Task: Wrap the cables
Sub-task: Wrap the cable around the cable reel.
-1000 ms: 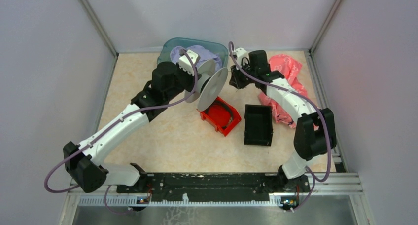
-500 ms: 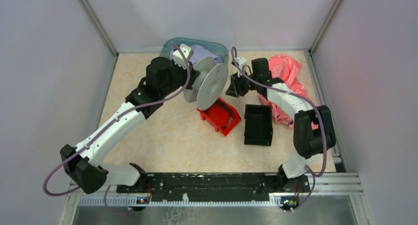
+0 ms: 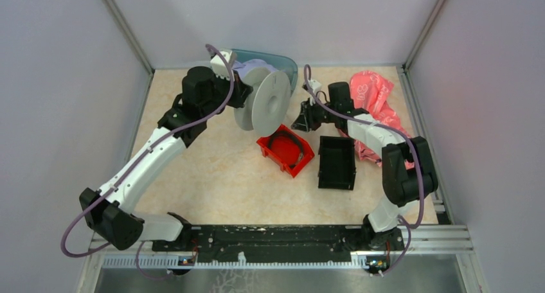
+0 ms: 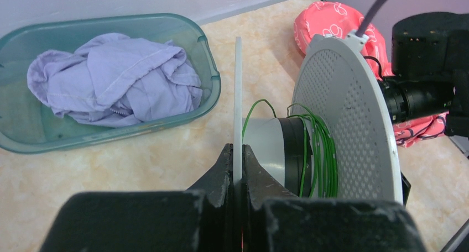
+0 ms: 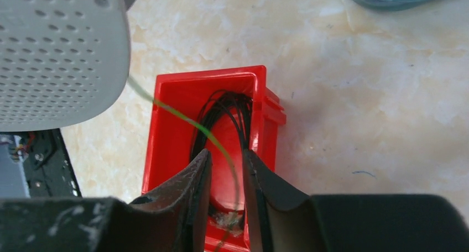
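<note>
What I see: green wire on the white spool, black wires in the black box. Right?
No: the black wires lie in the red box, as the right wrist view shows. The green wire is on the white spool.

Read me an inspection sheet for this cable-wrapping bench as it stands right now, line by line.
Surface: beige marbled tabletop, no damage seen.
Job's things: white spool held off the table, on edge; green wire wound on its hub, one strand running down toward the red bin.
Clutter: red bin holding a black coil; black bin beside it; teal tub with lilac cloth; pink bag.
Pincers: left pincer shut on the spool's flange; right pincer open above the red bin, green strand passing between its fingers.
Cables: purple arm cables looped along both arms, no snag seen.
Surroundings: grey walls; mounting rail at the near edge.
</note>
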